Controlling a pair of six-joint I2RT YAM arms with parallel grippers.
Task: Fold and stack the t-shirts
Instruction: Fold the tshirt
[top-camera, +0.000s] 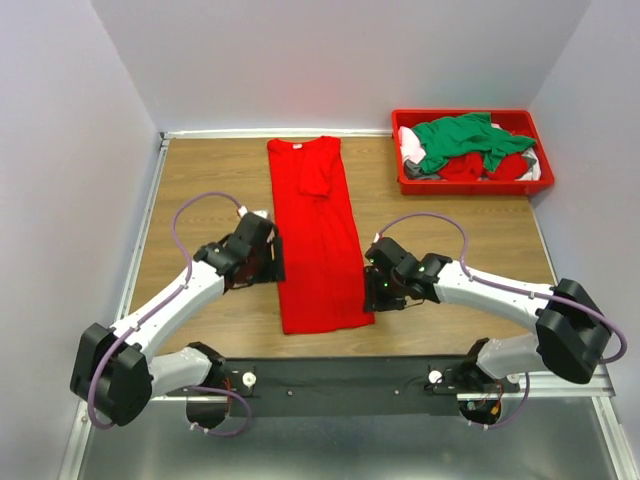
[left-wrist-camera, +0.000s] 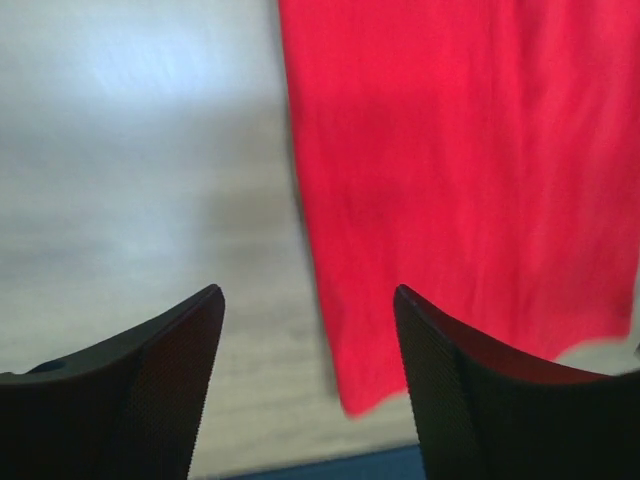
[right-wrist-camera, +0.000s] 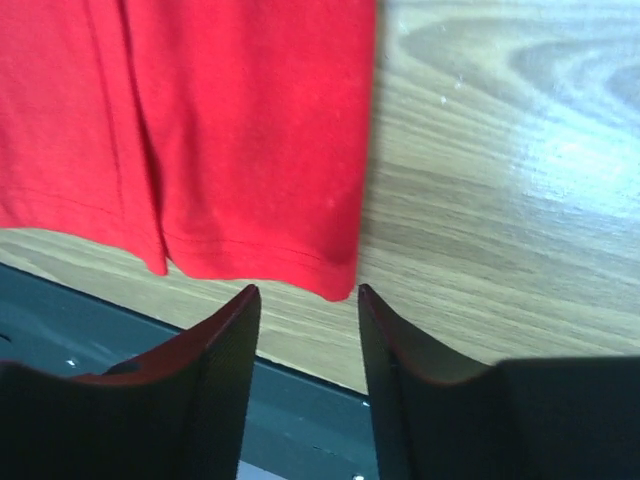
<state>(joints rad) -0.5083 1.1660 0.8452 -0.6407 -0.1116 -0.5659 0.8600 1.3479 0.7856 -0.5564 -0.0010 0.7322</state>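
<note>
A red t-shirt (top-camera: 315, 230) lies flat on the wooden table, folded lengthwise into a long strip, collar at the far end, hem near me. My left gripper (top-camera: 268, 262) is open beside the strip's left edge; in the left wrist view (left-wrist-camera: 308, 300) the shirt's near left corner (left-wrist-camera: 355, 395) lies between its fingers. My right gripper (top-camera: 373, 285) is open at the strip's right edge; in the right wrist view (right-wrist-camera: 308, 292) the hem's right corner (right-wrist-camera: 335, 280) sits just ahead of the fingertips. More t-shirts, a green one (top-camera: 470, 138), red and white ones, lie heaped in the bin.
A red plastic bin (top-camera: 470, 185) stands at the far right of the table. A black base rail (top-camera: 340, 380) runs along the near edge, seen also in the right wrist view (right-wrist-camera: 90, 320). Grey walls close the table on three sides.
</note>
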